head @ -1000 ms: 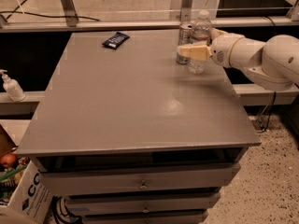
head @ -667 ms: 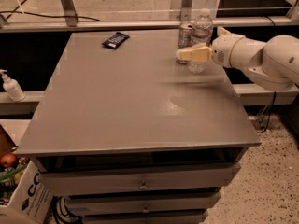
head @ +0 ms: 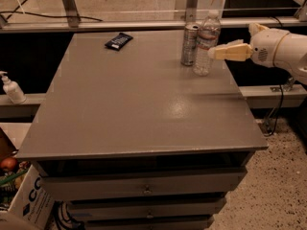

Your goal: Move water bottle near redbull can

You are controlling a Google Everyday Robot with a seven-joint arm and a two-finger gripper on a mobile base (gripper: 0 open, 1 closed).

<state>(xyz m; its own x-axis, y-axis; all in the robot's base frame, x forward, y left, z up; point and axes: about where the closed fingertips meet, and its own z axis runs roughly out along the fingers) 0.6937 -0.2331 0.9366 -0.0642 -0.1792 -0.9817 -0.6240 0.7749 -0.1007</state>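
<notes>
The water bottle (head: 206, 42), clear with a white cap and a pale label, stands upright at the table's far right. The redbull can (head: 189, 44), slim and silver, stands upright just left of it, almost touching. My gripper (head: 216, 51) reaches in from the right at the bottle's mid-height. Its near beige finger (head: 231, 51) points left, with its tip at the bottle's right edge. The jaws stand open and hold nothing. The far finger is mostly hidden.
A flat dark snack packet (head: 118, 40) lies at the far left of the grey table (head: 144, 109). A white pump dispenser (head: 11, 87) stands on the ledge to the left. A metal rail runs behind the table. Drawers sit under the front edge, with a box at lower left.
My gripper has drawn back to the right, off the water bottle. The bottle and can stay where they were.
</notes>
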